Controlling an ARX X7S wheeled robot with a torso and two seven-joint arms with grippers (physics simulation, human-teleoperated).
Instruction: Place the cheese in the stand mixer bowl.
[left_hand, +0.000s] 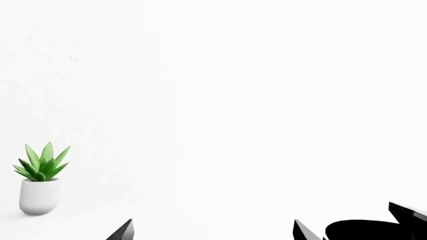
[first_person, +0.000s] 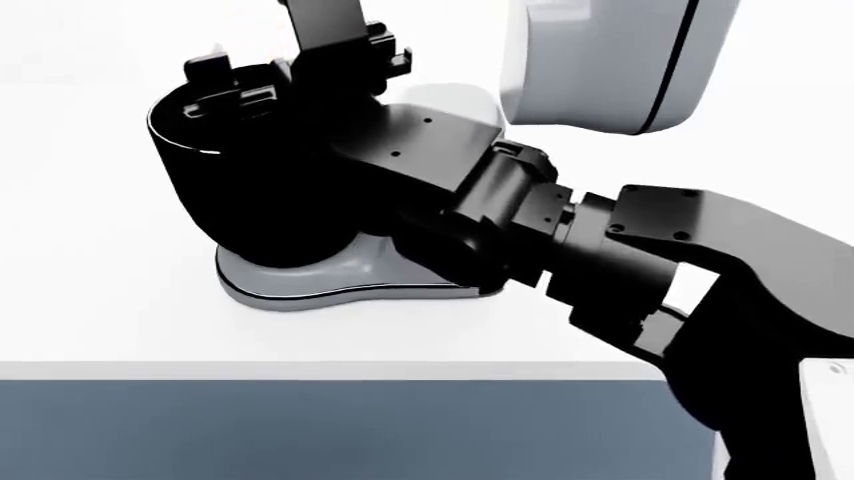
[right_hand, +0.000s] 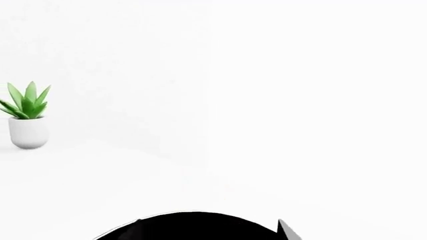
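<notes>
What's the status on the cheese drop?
Left hand open, empty. Right hand over bowl, grip unclear. Cheese not visible.

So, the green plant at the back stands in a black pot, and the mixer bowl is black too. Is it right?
Not quite. The pot is white, not black; the left wrist view shows it clearly. The plant is green and the stand mixer bowl is black, as you said.

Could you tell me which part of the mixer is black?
The stand mixer bowl, glossy black with a thin light rim; the base and head are light grey.
</notes>
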